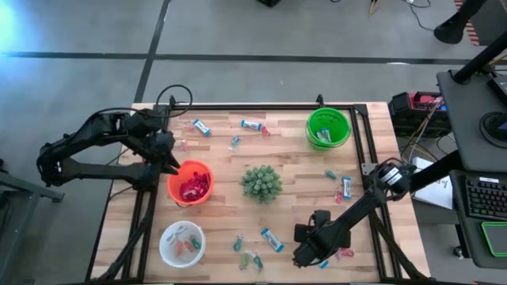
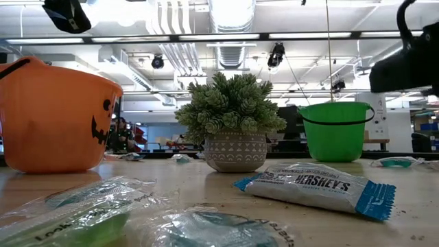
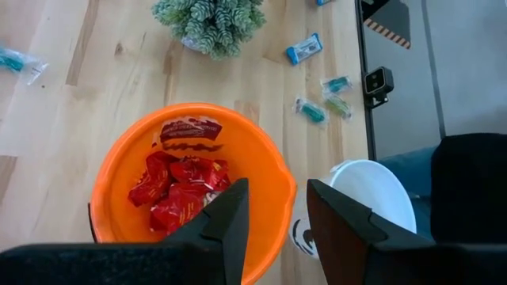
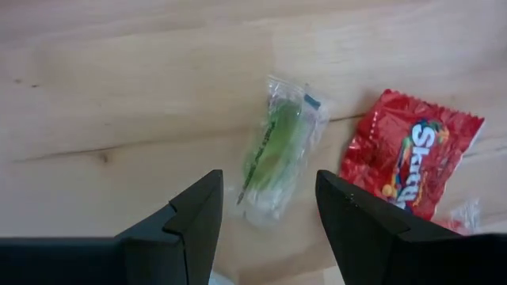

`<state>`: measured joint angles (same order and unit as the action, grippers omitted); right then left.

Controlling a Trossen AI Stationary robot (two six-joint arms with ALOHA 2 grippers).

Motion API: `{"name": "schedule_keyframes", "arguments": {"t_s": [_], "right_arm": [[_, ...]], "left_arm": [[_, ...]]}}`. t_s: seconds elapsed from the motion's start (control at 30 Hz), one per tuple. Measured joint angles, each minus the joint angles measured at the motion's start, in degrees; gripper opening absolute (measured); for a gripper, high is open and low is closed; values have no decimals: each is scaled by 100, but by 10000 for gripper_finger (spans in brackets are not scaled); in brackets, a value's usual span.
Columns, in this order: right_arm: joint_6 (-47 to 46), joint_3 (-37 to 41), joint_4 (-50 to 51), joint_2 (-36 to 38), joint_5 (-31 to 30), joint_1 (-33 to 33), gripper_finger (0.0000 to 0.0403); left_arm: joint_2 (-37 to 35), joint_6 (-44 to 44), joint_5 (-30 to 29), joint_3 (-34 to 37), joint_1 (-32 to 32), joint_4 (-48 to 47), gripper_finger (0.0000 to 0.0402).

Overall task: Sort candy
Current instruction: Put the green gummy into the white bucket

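Candy lies scattered on the wooden table (image 1: 238,158): blue-and-white bars (image 1: 272,239) and small teal pieces (image 1: 238,243). My right gripper (image 4: 269,186) is open and points down near the front right, just above a green sweet in a clear wrapper (image 4: 277,154), which lies flat beside a red packet (image 4: 408,162). My left gripper (image 3: 277,194) is open and empty, above the rim of the orange bowl (image 3: 190,182), which holds red packets (image 3: 178,190).
A spiky potted plant (image 1: 261,182) stands at the table's middle. A green bowl (image 1: 328,128) with candy sits at the far right, and a white bowl (image 1: 181,243) with several pieces at the front left. A Hershey's bar (image 2: 315,186) lies close to the low camera.
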<state>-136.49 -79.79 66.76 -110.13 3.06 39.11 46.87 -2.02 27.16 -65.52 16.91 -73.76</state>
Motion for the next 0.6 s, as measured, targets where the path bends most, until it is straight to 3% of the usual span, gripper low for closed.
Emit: {"name": "schedule_keyframes", "arguments": {"t_s": [0.4, 0.5, 0.6], "right_arm": [[-5, 70, -146, -295, 196, -2, 190], [-4, 70, -190, -301, 250, -11, 161], [56, 74, -212, -290, 233, -11, 106]], "left_arm": [[2, -67, 59, 0, 0, 15, 111], [2, -66, 59, 0, 1, 17, 111], [2, -40, 57, 0, 1, 20, 111]]}}
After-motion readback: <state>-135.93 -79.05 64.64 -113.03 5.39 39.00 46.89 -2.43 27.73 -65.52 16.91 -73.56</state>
